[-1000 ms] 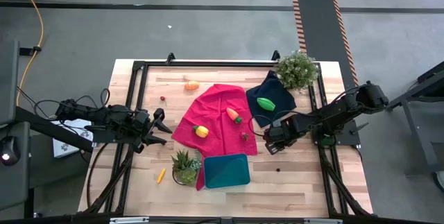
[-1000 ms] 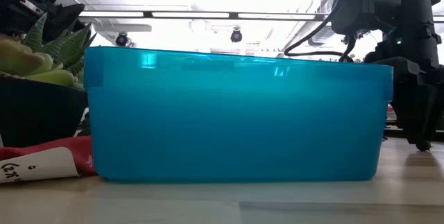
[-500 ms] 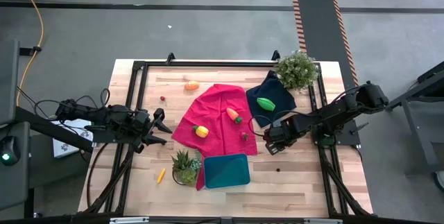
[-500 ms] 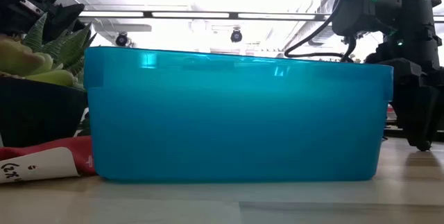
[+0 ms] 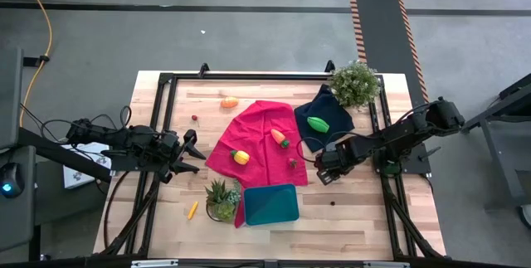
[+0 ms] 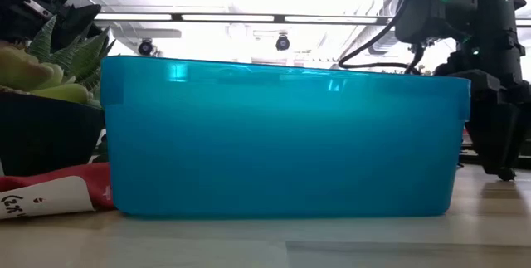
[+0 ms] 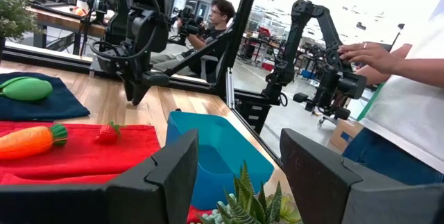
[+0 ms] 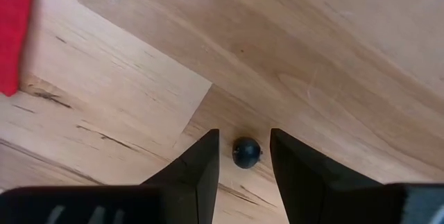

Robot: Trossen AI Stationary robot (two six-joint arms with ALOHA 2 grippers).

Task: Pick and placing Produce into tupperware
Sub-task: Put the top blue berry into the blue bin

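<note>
The teal tupperware stands near the table's front edge and fills the low view. A carrot and a yellow-orange piece lie on the red cloth. A green oval lies on the navy cloth. My right gripper points down at the bare wood right of the red cloth, open. Its fingers stand on either side of a small dark berry without touching it. My left gripper waits open and level at the table's left.
An orange piece lies near the far edge and a thin yellow stick at the front left. A succulent pot stands left of the tupperware, a leafy plant at the far right corner. A person stands beyond the table.
</note>
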